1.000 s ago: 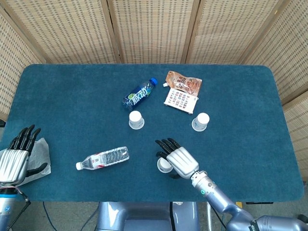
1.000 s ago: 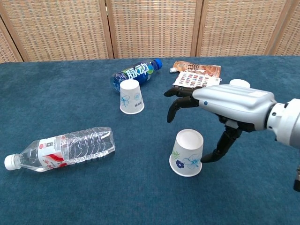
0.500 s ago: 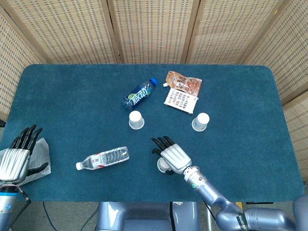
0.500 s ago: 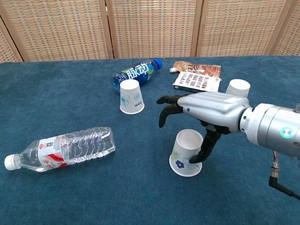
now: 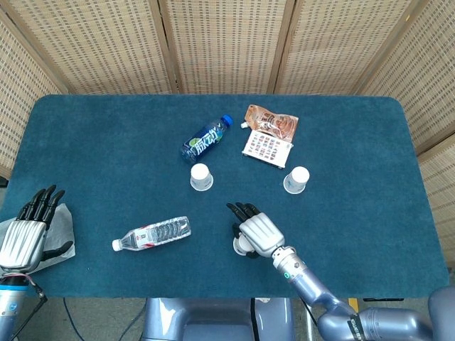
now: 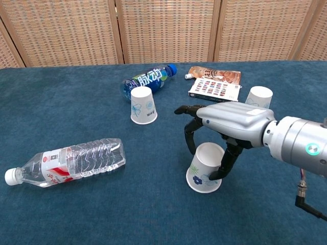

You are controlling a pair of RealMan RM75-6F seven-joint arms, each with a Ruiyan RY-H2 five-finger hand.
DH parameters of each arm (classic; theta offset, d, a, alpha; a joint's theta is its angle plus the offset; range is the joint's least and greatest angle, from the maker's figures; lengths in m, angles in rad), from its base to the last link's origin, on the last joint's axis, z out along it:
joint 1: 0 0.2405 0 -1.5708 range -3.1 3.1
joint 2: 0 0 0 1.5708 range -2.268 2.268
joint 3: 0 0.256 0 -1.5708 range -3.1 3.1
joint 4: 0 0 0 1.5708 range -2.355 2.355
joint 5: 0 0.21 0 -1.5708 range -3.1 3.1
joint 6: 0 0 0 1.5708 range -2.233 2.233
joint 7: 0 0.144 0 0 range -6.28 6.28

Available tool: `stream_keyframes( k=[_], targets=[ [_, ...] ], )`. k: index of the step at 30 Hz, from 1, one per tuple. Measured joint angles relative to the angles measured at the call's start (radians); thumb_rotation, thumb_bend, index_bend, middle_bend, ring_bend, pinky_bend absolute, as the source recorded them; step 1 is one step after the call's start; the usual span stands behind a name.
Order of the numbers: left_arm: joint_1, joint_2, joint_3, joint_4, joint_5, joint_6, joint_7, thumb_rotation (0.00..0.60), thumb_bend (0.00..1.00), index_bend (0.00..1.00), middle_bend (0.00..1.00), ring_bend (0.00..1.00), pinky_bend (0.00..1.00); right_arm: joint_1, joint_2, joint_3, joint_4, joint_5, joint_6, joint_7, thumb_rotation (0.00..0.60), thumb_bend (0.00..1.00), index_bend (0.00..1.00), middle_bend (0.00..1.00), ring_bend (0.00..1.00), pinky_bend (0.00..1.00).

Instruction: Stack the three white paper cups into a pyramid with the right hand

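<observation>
Three white paper cups stand upside down on the blue table. The nearest cup (image 6: 203,171) (image 5: 241,246) sits under my right hand (image 6: 232,122) (image 5: 257,233), which grips it from above, fingers curled down its left side and thumb pressed on its right. The cup still rests on the table. A second cup (image 6: 143,104) (image 5: 201,177) stands to the far left of it, and the third cup (image 6: 259,96) (image 5: 296,180) to the far right. My left hand (image 5: 25,231) hovers above the table's left edge with fingers spread, holding nothing.
A clear water bottle (image 6: 71,161) (image 5: 152,234) lies on its side at the near left. A blue bottle (image 6: 148,80) (image 5: 207,139) lies behind the second cup. A snack pouch (image 5: 271,121) and a printed box (image 5: 267,148) lie at the back. A white cloth (image 5: 60,226) sits by my left hand.
My right hand moved left over the nearest cup and lowered. Its fingers and thumb closed in around the cup, which shifted slightly. The left hand barely moved.
</observation>
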Motion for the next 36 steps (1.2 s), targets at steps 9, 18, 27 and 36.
stream_keyframes(
  k=[9,18,27,36],
  targets=[
    [-0.001,0.001,0.000,0.001,0.002,0.000,-0.005,0.600,0.11,0.03,0.00,0.00,0.16,0.002,0.004,-0.004,-0.006,-0.005,0.015,0.012,0.600,0.17,0.59,0.10,0.00,0.18],
    [-0.004,0.000,0.000,0.003,-0.002,-0.005,-0.003,0.600,0.11,0.03,0.00,0.00,0.16,0.007,0.030,0.017,-0.018,-0.007,0.045,0.016,0.600,0.17,0.59,0.10,0.00,0.18],
    [-0.006,-0.002,0.000,0.001,-0.003,-0.007,0.004,0.600,0.11,0.03,0.00,0.00,0.16,0.035,0.058,0.087,0.003,0.046,0.053,0.024,0.600,0.17,0.59,0.10,0.00,0.18],
    [-0.006,-0.004,-0.001,-0.003,-0.006,-0.006,0.015,0.600,0.11,0.03,0.00,0.00,0.16,0.100,0.062,0.151,0.044,0.148,0.017,0.003,0.600,0.17,0.59,0.10,0.00,0.18]
  ],
)
